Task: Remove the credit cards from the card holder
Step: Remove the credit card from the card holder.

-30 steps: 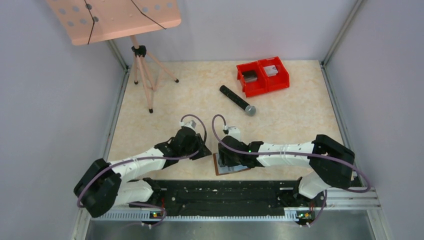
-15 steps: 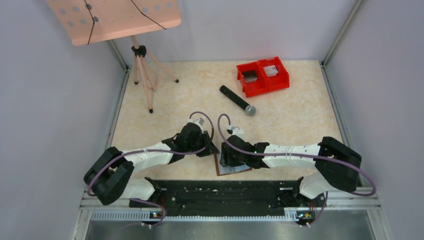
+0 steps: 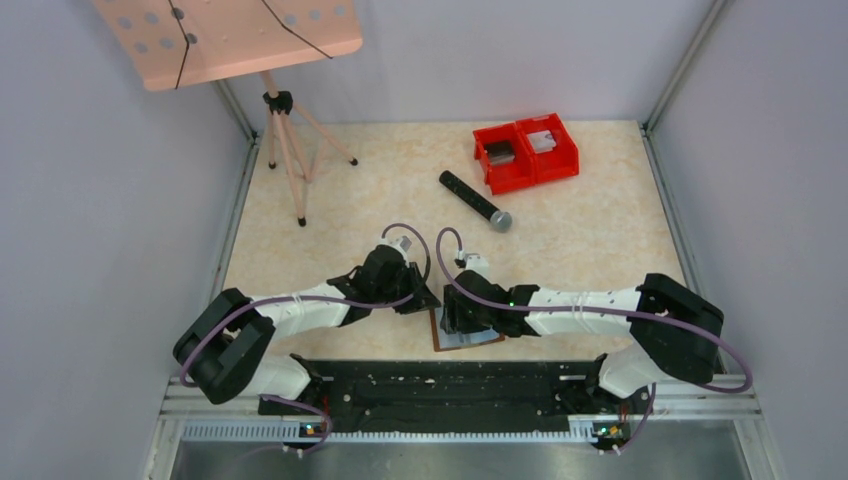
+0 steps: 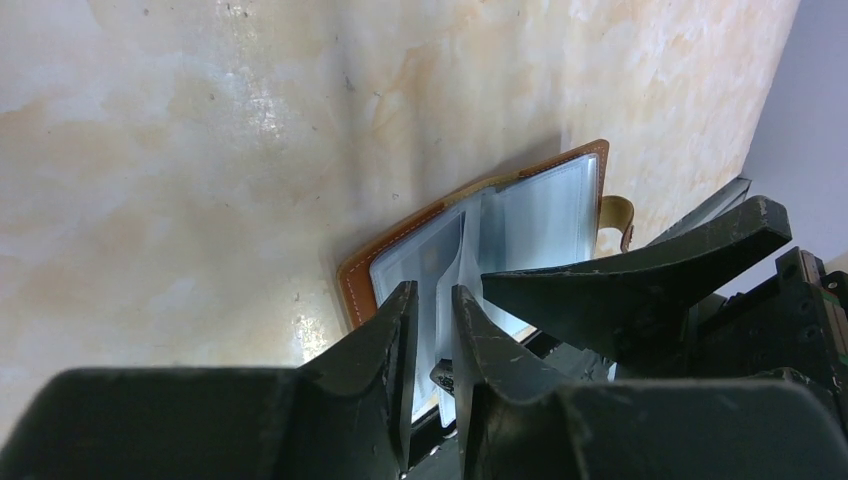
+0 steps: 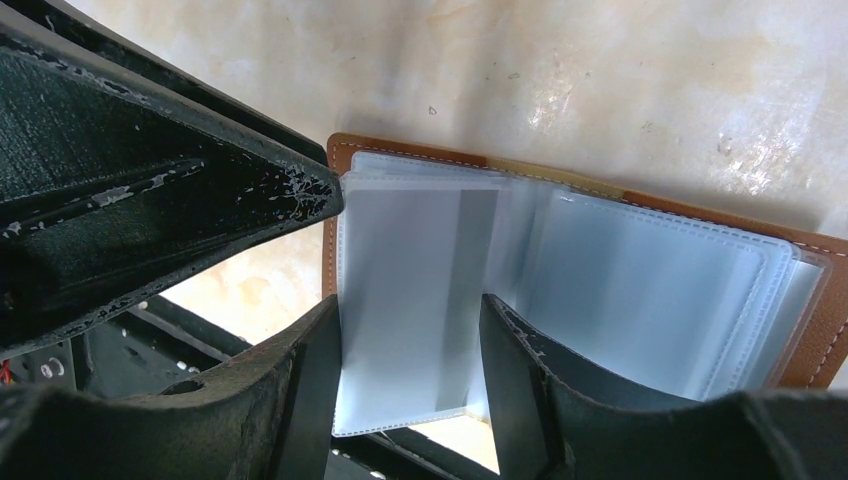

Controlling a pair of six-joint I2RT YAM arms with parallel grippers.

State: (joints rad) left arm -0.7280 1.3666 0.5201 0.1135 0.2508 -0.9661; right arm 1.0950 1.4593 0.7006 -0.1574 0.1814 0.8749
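Note:
The card holder (image 3: 466, 341) lies open at the table's near edge: brown leather (image 4: 352, 285) with grey-blue see-through sleeves (image 5: 650, 290). My right gripper (image 3: 455, 316) hangs low over it, open, its fingertips (image 5: 410, 320) either side of one sleeve leaf. My left gripper (image 3: 424, 300) comes in from the left. Its jaws (image 4: 430, 295) stand a narrow gap apart at the holder's left edge, with a raised sleeve leaf (image 4: 452, 250) beside the right-hand fingertip. I cannot make out any credit cards in the sleeves. The little brown tab (image 4: 618, 212) sticks out on the holder's right side.
A black microphone (image 3: 475, 200) lies mid-table. Red twin bins (image 3: 525, 150) stand at the back right. A wooden music stand (image 3: 288, 150) occupies the back left. The black base rail (image 3: 450, 385) runs just below the holder.
My left arm has swung right, up to the holder's left edge, and its jaws have narrowed. The right arm shifted slightly and stayed open over the holder.

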